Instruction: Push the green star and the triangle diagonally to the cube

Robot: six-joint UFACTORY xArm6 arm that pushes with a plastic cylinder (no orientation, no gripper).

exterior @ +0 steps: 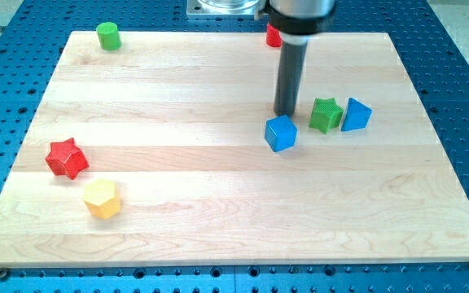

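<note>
Hand: none, only my tip (285,111) just above blue cube (281,133) | red block (273,35) (shape unclear) half hidden behind rod

A pale wooden board (218,212) lay flat, with long stripes in the wood. Under it was a blue metal table (454,73) full of little round holes. The blue showed past every edge of the board. The light was bright and even.
</note>
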